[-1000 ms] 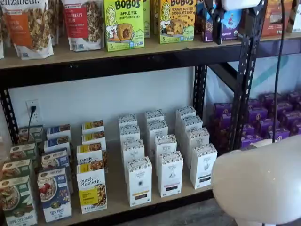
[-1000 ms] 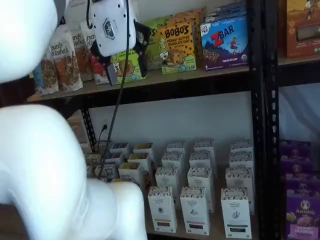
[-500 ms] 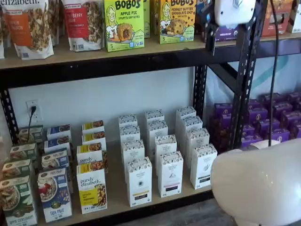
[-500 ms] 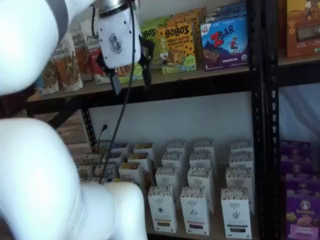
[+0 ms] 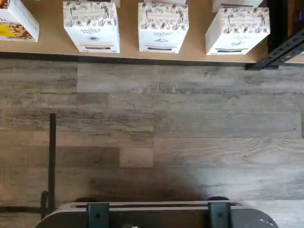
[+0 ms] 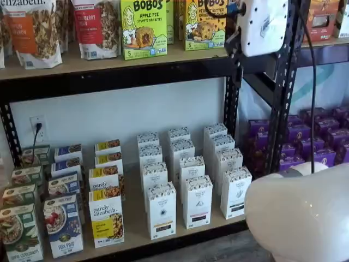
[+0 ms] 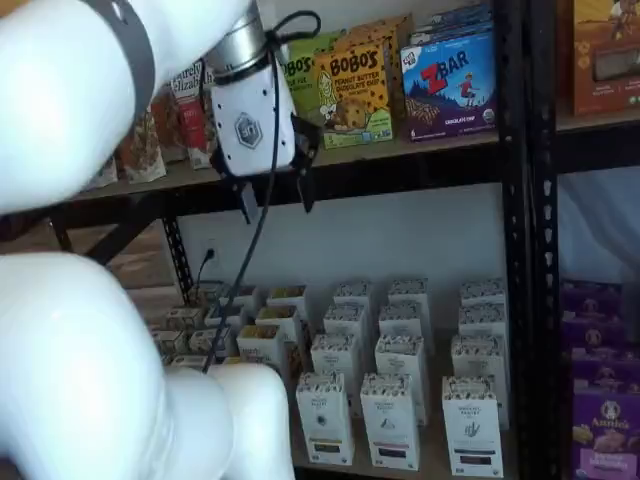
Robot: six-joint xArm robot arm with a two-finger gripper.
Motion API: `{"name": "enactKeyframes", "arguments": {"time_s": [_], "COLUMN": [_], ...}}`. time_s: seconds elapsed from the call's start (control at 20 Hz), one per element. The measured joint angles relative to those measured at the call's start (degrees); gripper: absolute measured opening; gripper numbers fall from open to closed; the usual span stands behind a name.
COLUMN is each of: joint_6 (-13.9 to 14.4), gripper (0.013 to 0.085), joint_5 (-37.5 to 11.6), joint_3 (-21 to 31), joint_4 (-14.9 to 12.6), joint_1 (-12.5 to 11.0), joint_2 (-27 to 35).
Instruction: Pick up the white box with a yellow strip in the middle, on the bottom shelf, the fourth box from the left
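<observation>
The white box [image 6: 161,210] with a yellow-gold band stands at the front of the bottom shelf [image 6: 133,218], first of three white cartons in the front row. It also shows in the wrist view [image 5: 91,26] and in a shelf view [image 7: 323,418]. My gripper [image 7: 275,197] hangs high in front of the upper shelf's edge, well above the white cartons. Its two black fingers point down with a plain gap between them, and it holds nothing. In a shelf view its white body [image 6: 263,24] and a black finger show, near the upright post.
Like white cartons with darker bands [image 6: 197,201] stand right of the target, with more rows behind. A purely elizabeth box [image 6: 107,224] stands to its left. A black rack post [image 6: 283,87] and purple boxes [image 6: 305,142] are to the right. The arm's white link [image 6: 300,218] fills the foreground.
The gripper has come down from the views' top edges to the level of the upper shelf's edge. The boxes have not moved.
</observation>
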Motion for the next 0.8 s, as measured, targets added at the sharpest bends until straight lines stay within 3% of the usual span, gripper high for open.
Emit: {"name": "enactKeyframes", "arguments": {"time_s": [0.25, 0.8], "joint_6": [1.43, 6.12], "gripper": [0.085, 0.085], "joint_5": [-3.44, -17.32], "joint_3": [3.78, 14.04], "joint_4": [0.65, 0.91], "joint_1": [1.21, 5.31], "joint_2": [0.59, 3.04]}}
